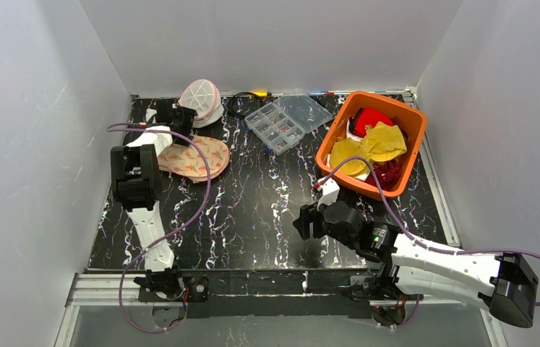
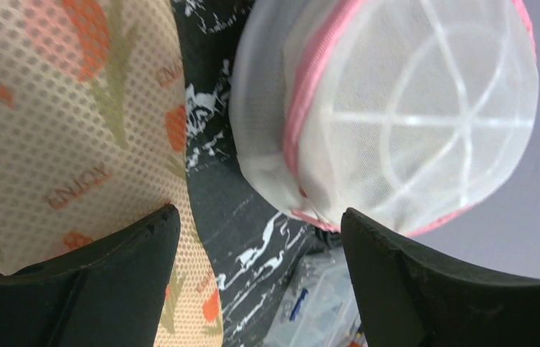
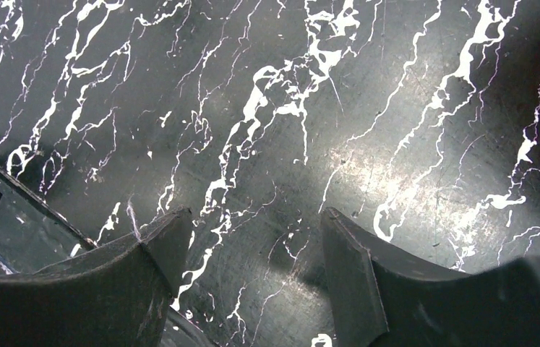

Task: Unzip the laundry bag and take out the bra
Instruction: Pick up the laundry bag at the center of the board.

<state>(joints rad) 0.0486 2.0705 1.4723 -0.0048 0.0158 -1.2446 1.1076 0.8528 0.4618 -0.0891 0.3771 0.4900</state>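
Laundry bag (image 1: 200,101) stands tipped on its rim at the far left of the surface (image 1: 252,202). Its ribbed flat face is turned outward and the pink zip rim runs round it. Just on the near side of the bag lies a floral mesh laundry bag, spread flat on the surface, and no bra is in sight.

The left gripper (image 2: 259,217) hangs over the gap between the two bags. Its jaws are spread wide and grip neither. The right gripper (image 3: 252,238) sits well apart from the bag, to its near right, jaws also parted and empty over bare surface, probably kept clear of the left arm's work.

Whether the zip is open I cannot tell, as the rim shows no clear gap. The milky mesh hides anything left inside the bag. The left arm covers part of the floral bag's edge, and no straps can be made out.
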